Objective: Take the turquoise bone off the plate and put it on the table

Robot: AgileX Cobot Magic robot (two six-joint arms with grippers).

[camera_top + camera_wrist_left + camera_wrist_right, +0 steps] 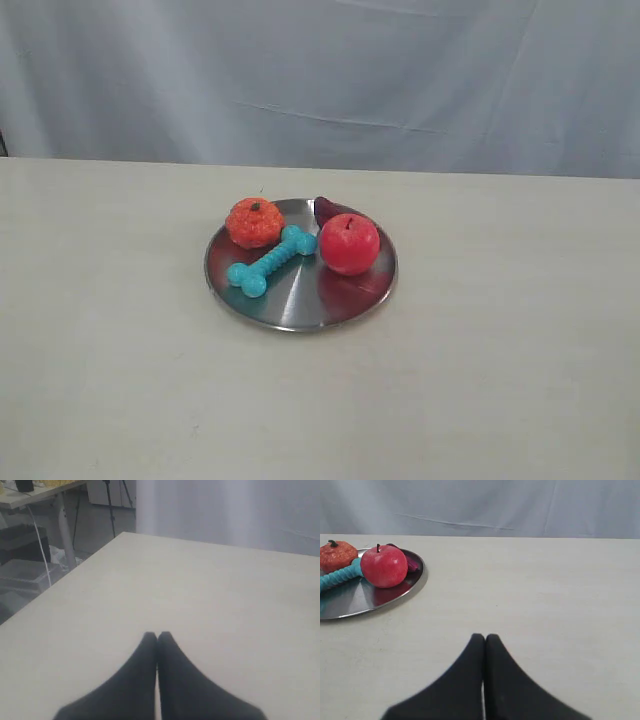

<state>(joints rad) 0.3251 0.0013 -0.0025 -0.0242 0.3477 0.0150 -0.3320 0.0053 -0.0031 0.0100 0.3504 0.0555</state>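
We find the turquoise bone (272, 260) lying flat on the plate (300, 318), which sits mid-table (500, 390). In the exterior view its long axis runs on a diagonal. One knobby end is toward the plate's near left rim, and the other is tucked between the orange fruit (254, 222) and the red apple (349, 243), touching or just beside both. Neither arm shows in the exterior view. The left gripper (157, 636) has its jaws pressed together over bare table, with no plate in its wrist view. The right gripper (484, 638) is likewise pressed together and holds nothing. Its wrist view shows the plate (350, 611) off to one side and well apart from the fingertips. There the bone (340, 576) lies to the left of the apple (383, 566), which screens one of its ends. We judge the right arm better placed to start, though the bone lies on the plate's left half, so the free near-left end is the likelier place to grasp. By our count there is one bone, one plate, one apple, one orange fruit and one dark purple item (326, 209), half hidden behind the apple.
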